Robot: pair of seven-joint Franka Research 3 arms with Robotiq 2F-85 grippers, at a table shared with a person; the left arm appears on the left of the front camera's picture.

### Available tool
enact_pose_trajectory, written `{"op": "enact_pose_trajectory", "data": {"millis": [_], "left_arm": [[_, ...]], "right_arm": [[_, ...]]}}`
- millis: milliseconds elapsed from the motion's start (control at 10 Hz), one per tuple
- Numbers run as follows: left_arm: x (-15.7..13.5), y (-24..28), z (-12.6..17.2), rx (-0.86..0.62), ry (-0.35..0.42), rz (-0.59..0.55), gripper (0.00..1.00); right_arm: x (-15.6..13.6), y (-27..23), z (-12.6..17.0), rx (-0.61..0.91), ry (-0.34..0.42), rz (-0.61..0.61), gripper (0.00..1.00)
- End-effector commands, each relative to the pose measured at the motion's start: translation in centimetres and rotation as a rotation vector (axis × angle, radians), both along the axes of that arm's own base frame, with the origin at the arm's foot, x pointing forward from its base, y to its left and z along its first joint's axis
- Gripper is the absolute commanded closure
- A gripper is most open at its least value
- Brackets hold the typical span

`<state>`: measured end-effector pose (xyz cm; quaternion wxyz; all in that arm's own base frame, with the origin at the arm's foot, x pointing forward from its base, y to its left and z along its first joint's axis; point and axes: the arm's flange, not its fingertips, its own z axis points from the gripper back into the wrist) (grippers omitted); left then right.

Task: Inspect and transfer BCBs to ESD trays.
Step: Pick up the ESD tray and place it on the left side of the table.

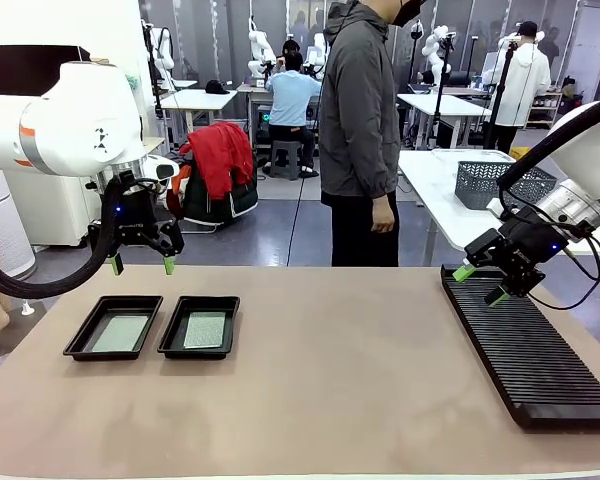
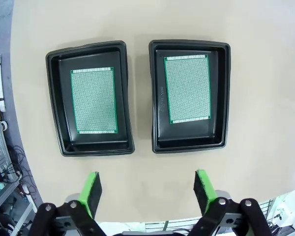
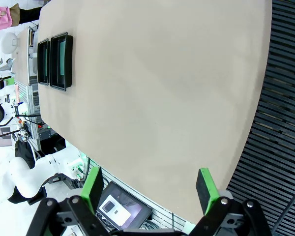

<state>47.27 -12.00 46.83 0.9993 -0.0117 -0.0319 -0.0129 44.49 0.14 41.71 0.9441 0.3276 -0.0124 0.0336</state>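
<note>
**Both boards in their trays, both tools open and empty**

Here, two thin flat green rectangular circuit boards lie one in each of two shallow black plastic trays with raised rims, set side by side near the surface's left edge, toward the robot's side. The left board (image 1: 120, 333) rests flat on the floor of the left tray (image 1: 78, 345); the right board (image 1: 205, 329) rests flat in the right tray (image 1: 170, 345). The trays stand just beside each other, a narrow gap between their rims. From the left wrist camera, each board (image 2: 93, 101) (image 2: 187, 88) sits within its tray's floor with a black margin showing all round, and the trays' rims (image 2: 53, 98) (image 2: 226, 98) are unobstructed.

The left tool (image 1: 141, 264) hangs above the surface behind the trays, fingers pointing down, its green pads (image 2: 92, 189) spread wide with nothing between them.

The right tool (image 1: 480, 284) sits at the surface's right side, over the far end of a long black ribbed slotted rack (image 1: 530, 350) that runs along the right edge. Its pads (image 3: 206, 189) are likewise spread wide and hold nothing.

A person in a grey hooded jacket (image 1: 358, 100) stands at the far edge of the beige surface (image 1: 350, 370), one hand (image 1: 383, 215) hanging at the side.
</note>
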Motion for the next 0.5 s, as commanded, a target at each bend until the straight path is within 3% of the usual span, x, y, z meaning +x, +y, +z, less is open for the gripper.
{"op": "enact_pose_trajectory", "data": {"millis": [0,400], "left_arm": [[0.12,-0.02,-0.07,-0.002,-0.008,0.001,0.0],[0.12,-0.02,-0.07,-0.002,-0.008,0.001,0.0]], "right_arm": [[0.07,0.16,0.08,-0.014,0.004,-0.021,0.0],[0.07,0.16,0.08,-0.014,0.004,-0.021,0.0]]}}
